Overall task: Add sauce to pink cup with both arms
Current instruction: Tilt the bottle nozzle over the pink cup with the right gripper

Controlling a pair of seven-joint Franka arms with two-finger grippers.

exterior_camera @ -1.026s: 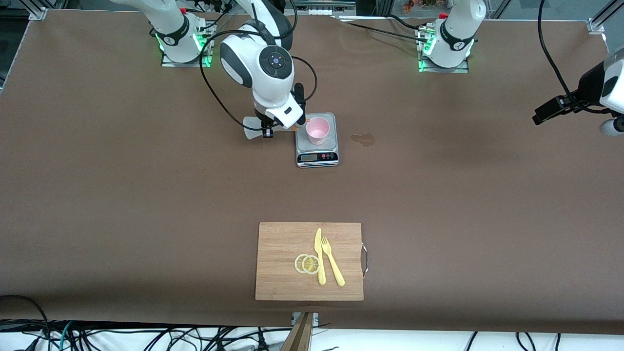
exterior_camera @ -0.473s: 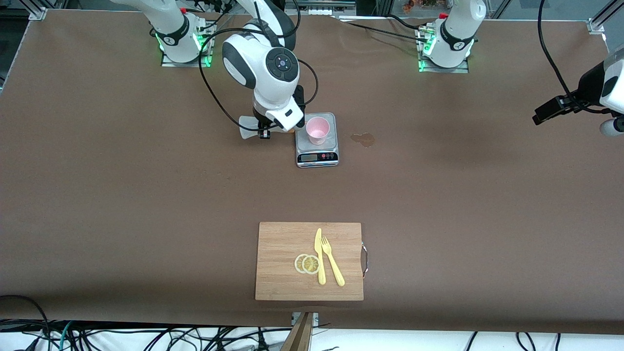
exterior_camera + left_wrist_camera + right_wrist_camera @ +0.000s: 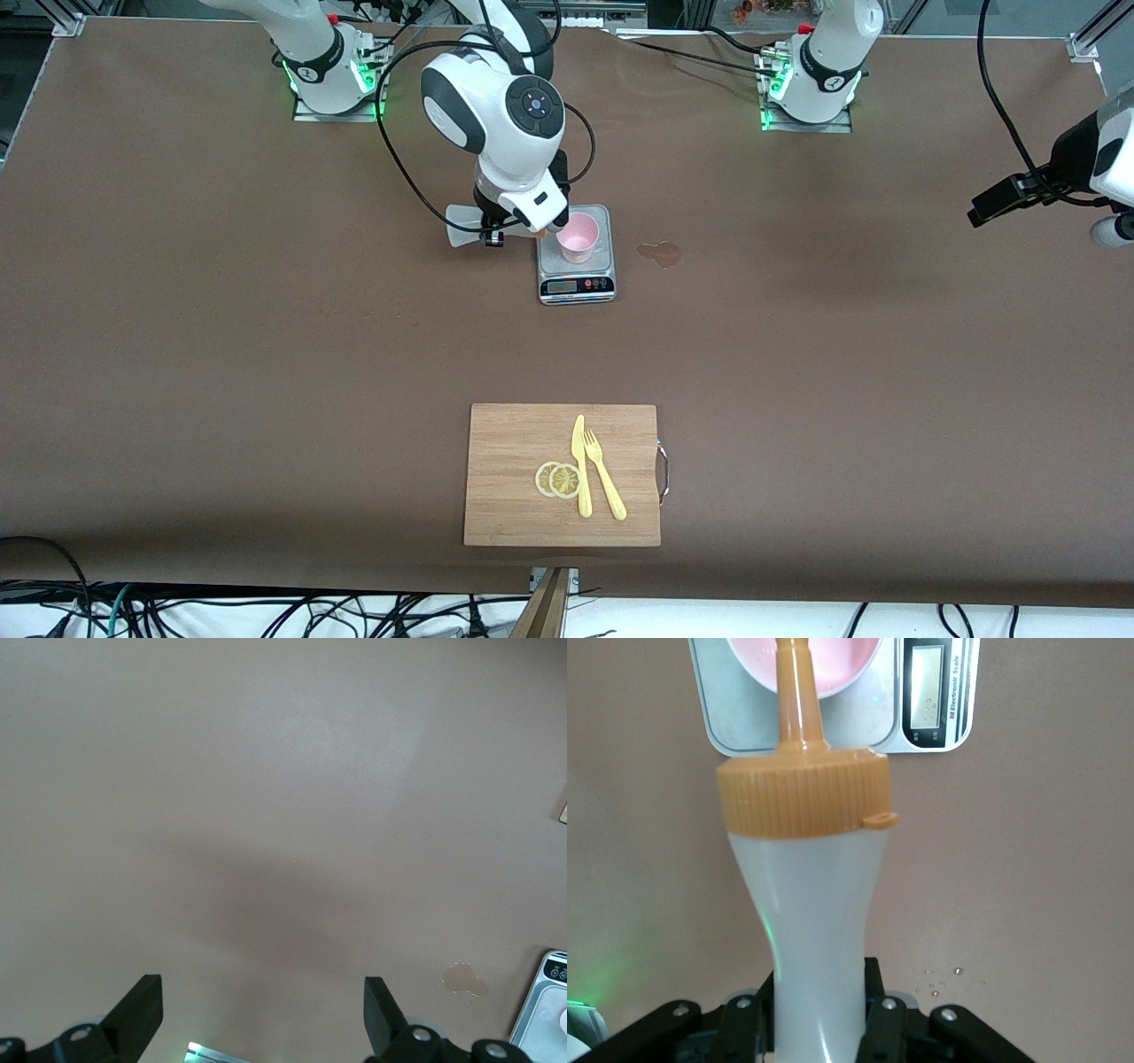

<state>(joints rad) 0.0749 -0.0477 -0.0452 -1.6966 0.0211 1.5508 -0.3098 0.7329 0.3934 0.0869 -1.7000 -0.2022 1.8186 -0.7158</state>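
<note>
Translucent soft sauce bottle (image 3: 811, 904), clamped at its waist by right gripper (image 3: 819, 1028), is tipped w/ nozzle over pink cup (image 3: 578, 236) on scale (image 3: 576, 285); easily squeezed. Left gripper (image 3: 261, 1014) held wide, parked well apart.

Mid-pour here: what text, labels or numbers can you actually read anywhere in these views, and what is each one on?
Scale, beside its display in the right wrist view: a vertical line of small print that seems to end in "Scale"; the rest is too small to read.
Scale display: digits too faint to read.
Scale front panel in the front view: too small to read.
Sauce bottle, pink cup: no text visible.
</note>
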